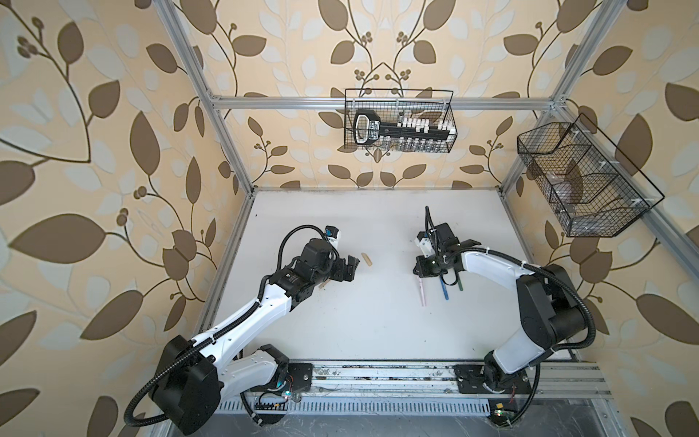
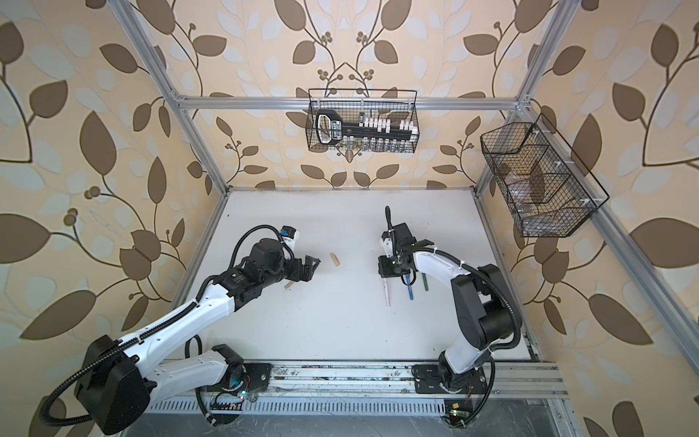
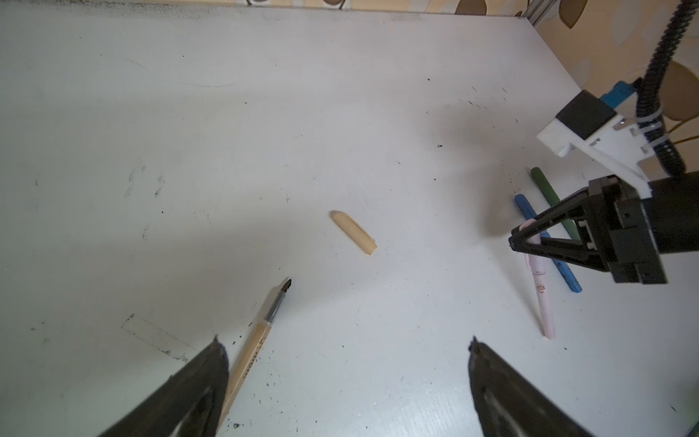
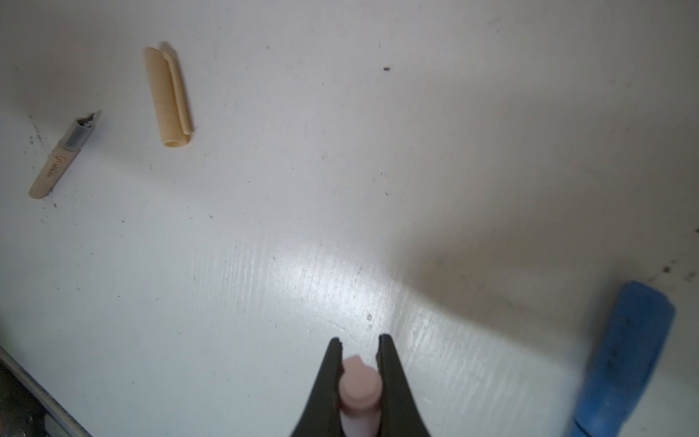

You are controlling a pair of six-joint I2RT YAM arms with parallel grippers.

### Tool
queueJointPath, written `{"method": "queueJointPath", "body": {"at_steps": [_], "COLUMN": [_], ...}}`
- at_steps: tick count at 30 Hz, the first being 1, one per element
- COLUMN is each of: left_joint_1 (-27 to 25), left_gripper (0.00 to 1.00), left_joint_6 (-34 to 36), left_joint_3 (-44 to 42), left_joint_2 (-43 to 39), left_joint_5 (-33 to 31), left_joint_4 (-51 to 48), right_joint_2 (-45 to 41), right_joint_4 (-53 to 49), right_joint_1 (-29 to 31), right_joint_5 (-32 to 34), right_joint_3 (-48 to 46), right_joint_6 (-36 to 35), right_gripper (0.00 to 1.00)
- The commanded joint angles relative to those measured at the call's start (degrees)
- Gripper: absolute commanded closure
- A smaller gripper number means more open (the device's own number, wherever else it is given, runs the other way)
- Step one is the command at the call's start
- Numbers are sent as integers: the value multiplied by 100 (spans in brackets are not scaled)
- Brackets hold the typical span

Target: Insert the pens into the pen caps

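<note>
Two grippers checked. My right gripper (image 4: 359, 340) is clamped on one end of the pale pink pen (image 4: 359, 389); the blue pen (image 4: 628, 352) and dark green pen (image 3: 544, 186) lie on the table (image 4: 264, 227) just beside it. My left gripper (image 3: 345, 342) stands wide open, empty, over the uncapped tan pen (image 3: 260, 335). Farther out, apart from it, lies the tan cap (image 3: 353, 232).

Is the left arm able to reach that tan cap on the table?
Probably yes: the left gripper is open, and the tan cap lies alone just ahead, nothing between them.
</note>
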Motion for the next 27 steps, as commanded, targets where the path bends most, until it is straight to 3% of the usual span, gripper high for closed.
{"method": "queueJointPath", "body": {"at_steps": [1, 12, 14, 24, 27], "left_joint_1": [64, 97, 92, 102, 113], "left_gripper": [1, 1, 1, 1, 1], "left_joint_6": [73, 73, 71, 99, 92], "left_joint_3": [-51, -56, -47, -32, -12], "left_joint_2": [75, 162, 173, 225, 259], "left_joint_5": [104, 101, 151, -21, -16], "left_joint_4": [185, 192, 195, 148, 108], "right_joint_2": [129, 441, 484, 688, 690], "right_joint_4": [163, 113, 126, 129, 129], "right_joint_1": [-19, -114, -136, -207, -207], "right_joint_5": [-13, 342, 419, 659, 738], "right_joint_3": [-27, 2, 20, 155, 198], "right_joint_6": [-155, -303, -306, -339, -339], "right_gripper": [100, 99, 93, 84, 75]}}
